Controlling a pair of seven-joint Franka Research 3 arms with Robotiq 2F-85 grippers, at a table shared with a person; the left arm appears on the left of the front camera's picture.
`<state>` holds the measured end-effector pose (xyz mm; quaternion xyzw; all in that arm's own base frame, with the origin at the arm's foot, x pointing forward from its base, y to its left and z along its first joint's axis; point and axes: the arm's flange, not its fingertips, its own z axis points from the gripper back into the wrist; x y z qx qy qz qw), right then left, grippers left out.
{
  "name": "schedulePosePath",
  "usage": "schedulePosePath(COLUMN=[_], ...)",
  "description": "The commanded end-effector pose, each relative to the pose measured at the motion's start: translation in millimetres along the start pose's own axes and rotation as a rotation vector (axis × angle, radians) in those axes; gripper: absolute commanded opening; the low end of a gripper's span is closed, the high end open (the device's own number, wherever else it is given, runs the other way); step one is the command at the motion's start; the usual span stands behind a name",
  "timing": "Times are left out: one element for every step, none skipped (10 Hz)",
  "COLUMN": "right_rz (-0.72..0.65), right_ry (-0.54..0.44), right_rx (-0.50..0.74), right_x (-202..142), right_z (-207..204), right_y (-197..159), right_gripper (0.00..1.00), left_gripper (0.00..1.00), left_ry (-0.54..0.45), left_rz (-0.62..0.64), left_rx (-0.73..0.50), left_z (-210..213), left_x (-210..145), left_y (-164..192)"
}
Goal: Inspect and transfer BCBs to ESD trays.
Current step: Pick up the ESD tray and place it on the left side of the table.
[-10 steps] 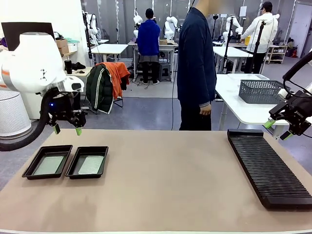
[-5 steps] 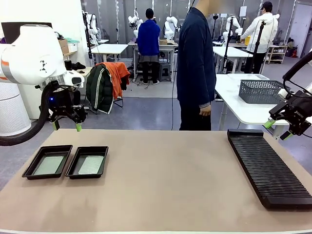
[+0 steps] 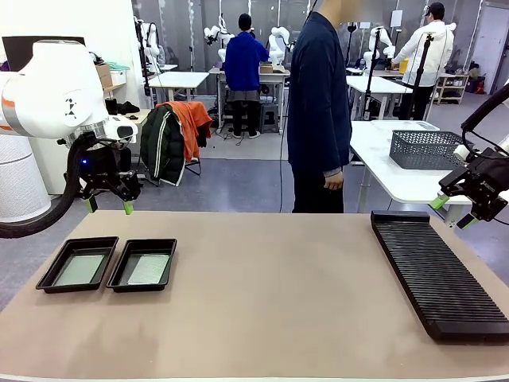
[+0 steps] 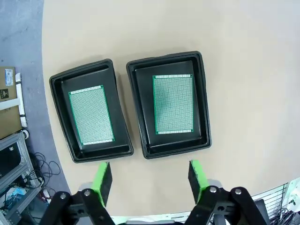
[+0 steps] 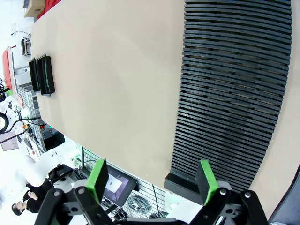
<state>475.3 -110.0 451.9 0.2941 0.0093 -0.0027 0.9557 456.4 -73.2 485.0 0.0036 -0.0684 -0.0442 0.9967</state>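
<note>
Two black ESD trays sit side by side at the table's left: one (image 3: 78, 263) (image 4: 90, 116) nearer the edge, the other (image 3: 143, 264) (image 4: 170, 105) beside it. Each holds one flat pale green PCB (image 3: 80, 270) (image 3: 149, 269) (image 4: 91, 115) (image 4: 173, 104). My left gripper (image 3: 110, 207) (image 4: 150, 177) hangs open above the table's far left edge, behind the trays, with nothing between its fingers. Over at the far right, my right gripper (image 3: 450, 212) (image 5: 152, 179) is open and empty too, raised above the far end of the long ribbed rack (image 3: 437, 273) (image 5: 231, 89).
A person in a dark coat (image 3: 320, 103) stands at the table's far side, one hand (image 3: 335, 180) hanging. A grey mesh basket (image 3: 426, 149) rests on a white table behind the rack. The brown table top (image 3: 270, 294) is bare between trays and rack.
My left arm rose a little during the first half second, then stayed still. The right arm has not moved.
</note>
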Motion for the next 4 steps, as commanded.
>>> schedulePosePath(right_rz=[-0.023, -0.023, -0.023, -0.023], right_ry=[-0.018, -0.018, -0.018, -0.018], right_rx=[-0.018, -0.018, -0.018, -0.018], right_x=[-1.8, -1.8, -1.8, -1.8], right_z=[-1.9, -1.9, -1.9, -1.9], right_y=[2.5, 2.5, 2.5, 2.5], right_gripper=[1.0, 1.0, 1.0, 1.0], left_gripper=[0.87, 0.87, 0.87, 0.87], left_ry=[-0.006, -0.006, -0.006, -0.006], left_rz=[-0.007, -0.007, -0.007, -0.007], left_rx=[0.001, 0.001, 0.001, 0.001], left_z=[-2.5, -2.5, -2.5, -2.5], left_x=[-1.3, -1.3, -1.3, -1.3], left_y=[0.4, 0.4, 0.4, 0.4])
